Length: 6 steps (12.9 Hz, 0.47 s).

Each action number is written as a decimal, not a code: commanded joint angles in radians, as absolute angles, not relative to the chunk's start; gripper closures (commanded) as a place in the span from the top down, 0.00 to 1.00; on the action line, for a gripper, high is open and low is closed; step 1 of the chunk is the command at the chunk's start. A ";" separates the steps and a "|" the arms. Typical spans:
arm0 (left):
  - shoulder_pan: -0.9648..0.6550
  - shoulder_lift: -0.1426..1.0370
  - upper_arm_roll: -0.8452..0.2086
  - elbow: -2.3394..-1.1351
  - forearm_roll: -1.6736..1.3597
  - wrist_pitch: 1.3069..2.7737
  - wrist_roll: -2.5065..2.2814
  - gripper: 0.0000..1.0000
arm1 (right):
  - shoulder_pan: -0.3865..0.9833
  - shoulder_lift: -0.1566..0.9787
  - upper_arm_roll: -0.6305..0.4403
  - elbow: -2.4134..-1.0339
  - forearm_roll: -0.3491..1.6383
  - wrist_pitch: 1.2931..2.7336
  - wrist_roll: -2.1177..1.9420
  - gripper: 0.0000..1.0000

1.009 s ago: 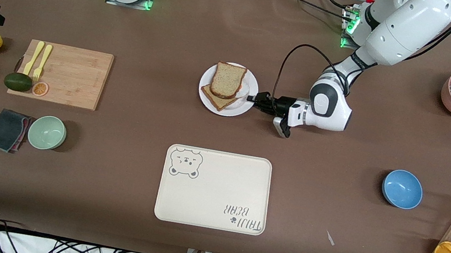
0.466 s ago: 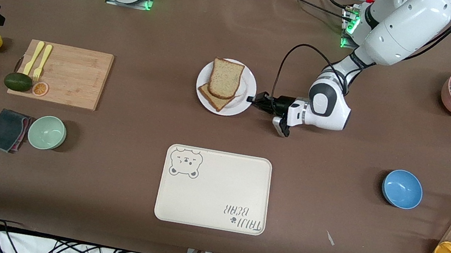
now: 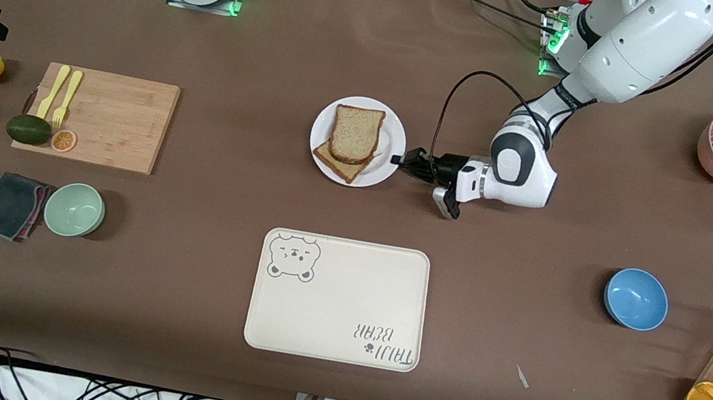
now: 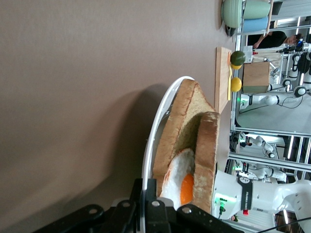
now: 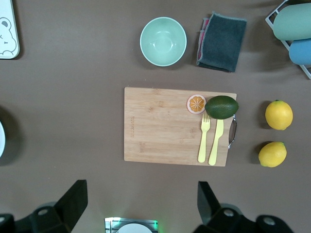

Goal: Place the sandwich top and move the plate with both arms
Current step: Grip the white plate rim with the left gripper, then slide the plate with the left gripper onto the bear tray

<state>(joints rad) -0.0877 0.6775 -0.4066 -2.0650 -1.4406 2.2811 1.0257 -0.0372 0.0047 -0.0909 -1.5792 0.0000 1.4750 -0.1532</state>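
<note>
The left gripper [image 3: 398,160] is clamped tight on the rim of the small white plate [image 3: 393,135] at the edge that faces the left arm's end of the table, its black fingers [image 4: 155,213] closed on the thin white lip. The plate sits near the middle of the table, farther from the front camera than the cream bear-printed tray [image 3: 338,298] and well apart from it. On the plate lies the darker bread slice [image 3: 338,161] with a fried egg [image 4: 179,177] on it, and the sandwich top [image 3: 356,133] — the paler speckled slice — rests on that, shifted so that a corner of the lower slice shows out toward the front camera. In the left wrist view the egg's white and orange yolk peep out between the two slices, just next to the gripper. The right gripper [image 5: 141,201] hangs high above the right arm's end of the table with its jaws spread wide and nothing between them; that arm waits, and only its base and black gripper fingers show in the front view. Below it lie a wooden cutting board [image 5: 165,126] carrying a yellow fork and knife, an avocado [image 5: 221,107] and an orange slice [image 5: 196,104], with two lemons [image 5: 279,114] beside the board — and a pale green bowl [image 5: 163,41] next to a dark folded cloth [image 5: 221,42], both nearer to the front camera than the board.
</note>
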 commanded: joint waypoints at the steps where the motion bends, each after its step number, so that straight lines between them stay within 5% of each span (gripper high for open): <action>1: -0.071 0.612 -0.408 -2.069 -1.476 2.263 0.983 0.00 | -0.044 -0.009 -0.081 -1.572 -0.011 1.459 -0.160 1.00; 6: -0.054 0.623 -0.399 -1.939 -1.419 2.258 0.864 0.00 | -0.044 -0.009 -0.081 -1.572 -0.011 1.459 -0.160 1.00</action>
